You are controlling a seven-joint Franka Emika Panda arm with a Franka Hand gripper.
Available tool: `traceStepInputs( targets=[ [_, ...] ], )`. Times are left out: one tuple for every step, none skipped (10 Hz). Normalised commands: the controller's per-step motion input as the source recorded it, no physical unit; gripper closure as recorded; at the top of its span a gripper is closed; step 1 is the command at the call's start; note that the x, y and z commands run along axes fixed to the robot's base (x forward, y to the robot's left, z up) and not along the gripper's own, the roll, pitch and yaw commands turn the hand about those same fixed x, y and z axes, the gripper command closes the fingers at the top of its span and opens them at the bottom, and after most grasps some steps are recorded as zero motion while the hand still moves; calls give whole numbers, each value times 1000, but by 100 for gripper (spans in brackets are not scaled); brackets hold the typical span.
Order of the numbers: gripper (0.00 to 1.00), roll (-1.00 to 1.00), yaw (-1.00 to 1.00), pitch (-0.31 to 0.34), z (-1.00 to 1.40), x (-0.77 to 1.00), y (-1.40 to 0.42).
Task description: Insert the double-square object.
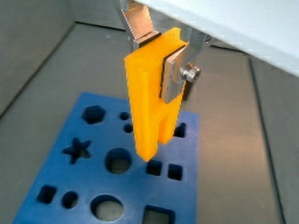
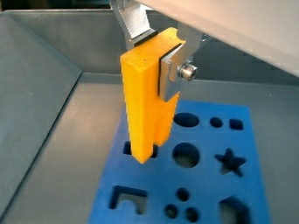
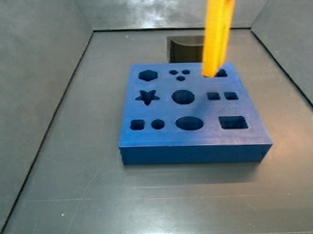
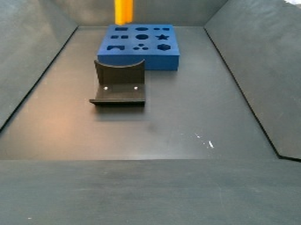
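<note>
The gripper (image 1: 160,54) is shut on the double-square object (image 1: 152,96), a tall bright-yellow piece, and holds it upright by its upper end. Both wrist views show this, with the gripper (image 2: 158,52) clamping the yellow piece (image 2: 146,96) between silver fingers (image 2: 176,70). The piece's lower end hangs over the blue block (image 1: 100,171) with shaped holes, close to its top face. In a side view the yellow piece (image 3: 217,30) hangs over the block's (image 3: 191,113) far right part. Another side view shows only its lower end (image 4: 122,10) over the block (image 4: 141,46). The gripper is out of both side views.
A dark grey fixture (image 4: 120,81) stands on the floor beside the block; it also shows behind the block in a side view (image 3: 187,45). Sloping grey walls (image 3: 43,104) enclose the floor on all sides.
</note>
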Motion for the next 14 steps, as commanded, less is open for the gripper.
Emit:
traceStepInputs(
  targets=[
    [100,-127,-743,0,-220,446,77],
    [100,-77,-811,0,-274,334,6],
    [100,70,-780,41,-100,131,-20],
    [100,183,-711,91,-29,37,-60],
    [100,209,-691,116,0,0,-74],
    [100,216,-680,127,0,0,-66],
    [100,233,-706,106,0,0,-40],
    [100,221,-660,97,0,69,-71],
    [100,113,-674,90,-14,140,-111],
    [100,10,-734,104,-6,106,-106],
    [100,36,-754,147,-57,20,-74],
    [100,60,-717,203,-49,0,-74],
    [100,194,-620,296,-46,0,-29],
    [100,233,-489,389,-49,0,-29]
  ],
)
